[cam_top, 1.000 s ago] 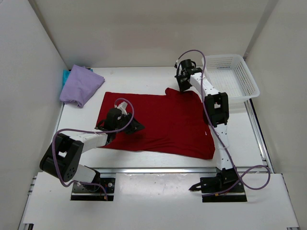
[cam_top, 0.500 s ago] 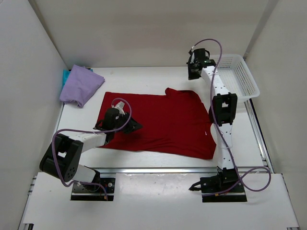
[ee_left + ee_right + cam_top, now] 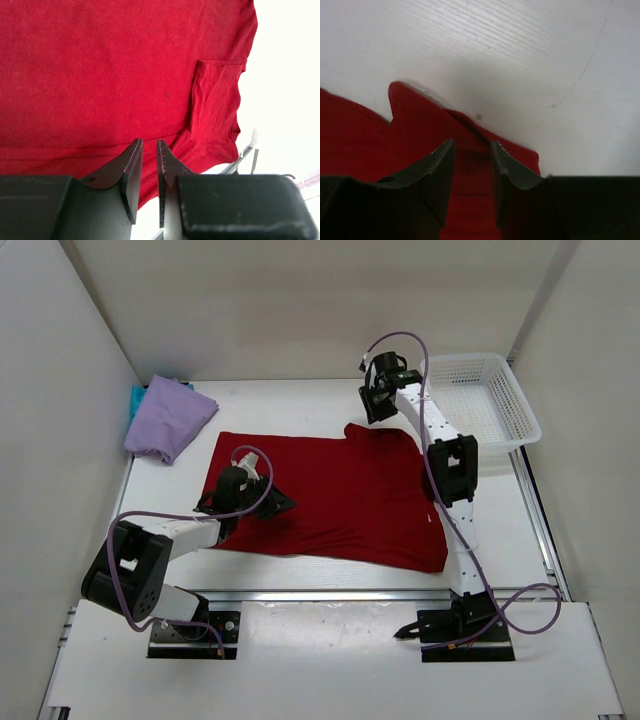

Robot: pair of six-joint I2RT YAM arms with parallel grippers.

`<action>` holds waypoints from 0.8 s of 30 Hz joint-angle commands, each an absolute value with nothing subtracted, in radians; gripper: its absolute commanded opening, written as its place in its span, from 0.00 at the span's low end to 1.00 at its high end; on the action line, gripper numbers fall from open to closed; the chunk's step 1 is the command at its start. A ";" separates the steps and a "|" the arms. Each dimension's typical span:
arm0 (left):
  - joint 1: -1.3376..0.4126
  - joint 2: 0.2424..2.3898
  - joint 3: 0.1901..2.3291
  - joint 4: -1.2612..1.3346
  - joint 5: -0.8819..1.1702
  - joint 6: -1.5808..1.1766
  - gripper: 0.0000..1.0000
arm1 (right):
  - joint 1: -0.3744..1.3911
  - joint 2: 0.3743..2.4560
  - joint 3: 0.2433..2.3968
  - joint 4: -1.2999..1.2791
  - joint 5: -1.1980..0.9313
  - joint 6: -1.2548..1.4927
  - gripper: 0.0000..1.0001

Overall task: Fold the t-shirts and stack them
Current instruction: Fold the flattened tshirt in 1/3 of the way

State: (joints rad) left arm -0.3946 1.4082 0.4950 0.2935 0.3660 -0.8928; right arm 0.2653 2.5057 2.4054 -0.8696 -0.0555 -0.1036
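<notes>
The deep red t-shirt [image 3: 330, 495] lies spread flat across the middle of the table. My left gripper [image 3: 243, 502] hangs low over its left part. In the left wrist view its jaws [image 3: 149, 142] stand a narrow gap apart with nothing between them, above the red cloth [image 3: 110, 70] and a folded sleeve [image 3: 215, 100]. My right gripper [image 3: 372, 412] hovers at the shirt's back edge, open [image 3: 473, 144], with a red sleeve corner [image 3: 420, 130] beneath it. The lavender t-shirt [image 3: 170, 418] lies folded at the back left on the teal one [image 3: 135, 400].
A white mesh basket [image 3: 485, 400] stands at the back right, next to the right arm. White walls close in the table on the left, back and right. A metal rail [image 3: 340, 593] runs along the front edge.
My right gripper lifted off the shirt's back edge, swung toward the basket, then returned over the sleeve corner with its jaws parted. The left arm has hardly moved.
</notes>
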 commanded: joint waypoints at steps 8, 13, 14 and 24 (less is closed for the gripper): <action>-0.390 1.373 0.474 0.333 0.385 -0.902 0.28 | 0.268 2.441 2.336 -0.831 0.135 -0.176 0.33; -0.388 1.388 0.482 0.339 0.388 -0.903 0.27 | 0.261 2.451 2.313 -0.825 0.111 -0.199 0.33; -0.384 1.390 0.479 0.339 0.391 -0.905 0.28 | 0.258 2.451 2.310 -0.819 0.104 -0.199 0.33; -0.385 1.402 0.480 0.347 0.388 -0.897 0.28 | 0.253 2.499 2.352 -0.819 0.049 -0.201 0.31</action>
State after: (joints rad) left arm -0.3897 1.4033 0.4805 0.3225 0.3759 -0.9035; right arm 0.2596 2.4924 2.3150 -0.8452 0.0708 -0.1886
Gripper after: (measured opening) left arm 0.276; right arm 0.320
